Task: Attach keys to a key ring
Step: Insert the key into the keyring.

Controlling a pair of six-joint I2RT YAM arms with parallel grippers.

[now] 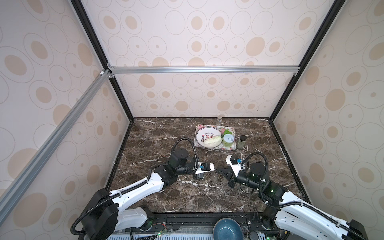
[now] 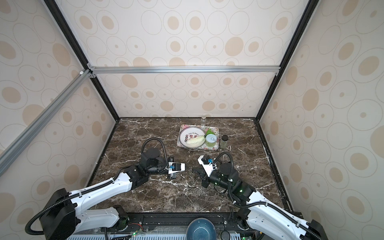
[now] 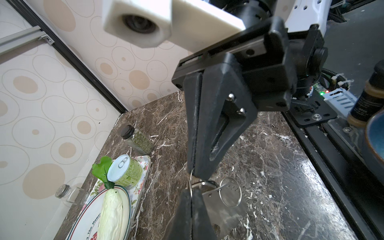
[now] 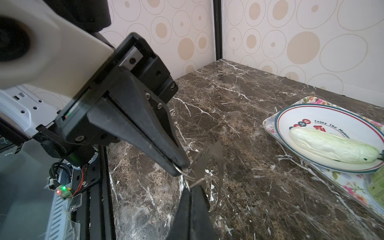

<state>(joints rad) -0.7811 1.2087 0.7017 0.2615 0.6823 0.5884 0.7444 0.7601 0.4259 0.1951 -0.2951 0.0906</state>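
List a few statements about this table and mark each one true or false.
The cabbage lies on the plate. True.
The green can lies on its side. False: it stands upright on the tray.
The left gripper and right gripper are both shut on wire rings. True.
The spice jar stands on the tray. False: it stands on the table beside the tray.

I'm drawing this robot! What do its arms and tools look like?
The left arm and right arm are white shells with black joints and ribbed black cables. The left tool and right tool are black, with two pointed wedge fingers under a white camera block.
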